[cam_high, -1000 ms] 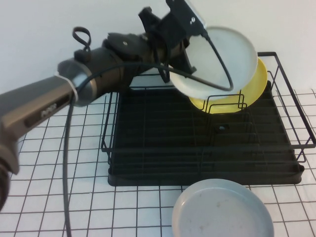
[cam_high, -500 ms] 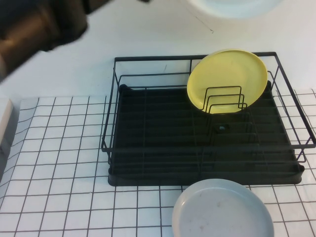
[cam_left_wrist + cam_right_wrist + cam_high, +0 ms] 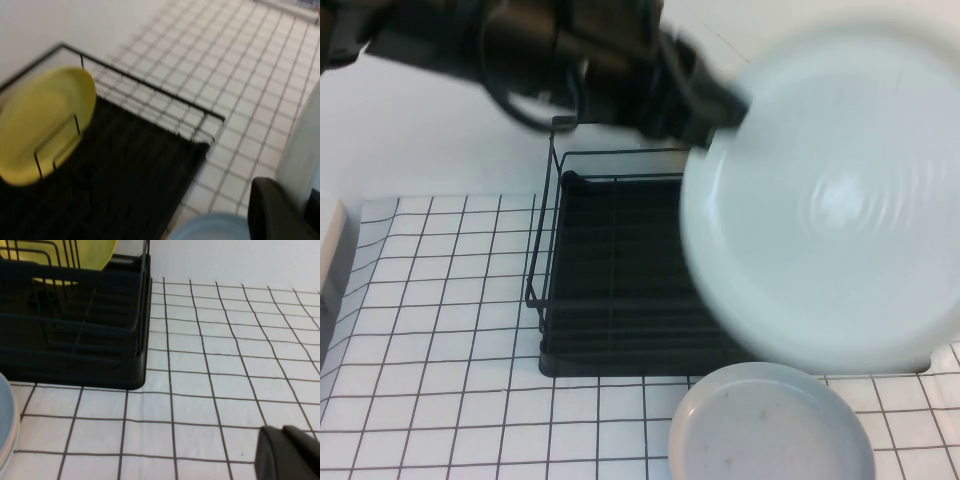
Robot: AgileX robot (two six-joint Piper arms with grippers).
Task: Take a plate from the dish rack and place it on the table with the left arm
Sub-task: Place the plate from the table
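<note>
Plate (image 3: 825,200): swung back into view, now tilted above dish rack (image 3: 610,300), clamped at its edge by left gripper (image 3: 715,110). Right gripper (image 3: 290,452): low beside rack over table (image 3: 210,370); fingers shut, empty.

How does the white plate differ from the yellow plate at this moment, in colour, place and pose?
The white plate is held up in the air by the left tool, its face toward the high camera; the yellow plate stands on edge between the wire dividers of the dish rack. The white plate is out of the rack, the yellow plate inside it. Both are round and plain. The right tool stays low over the table, away from both.
</note>
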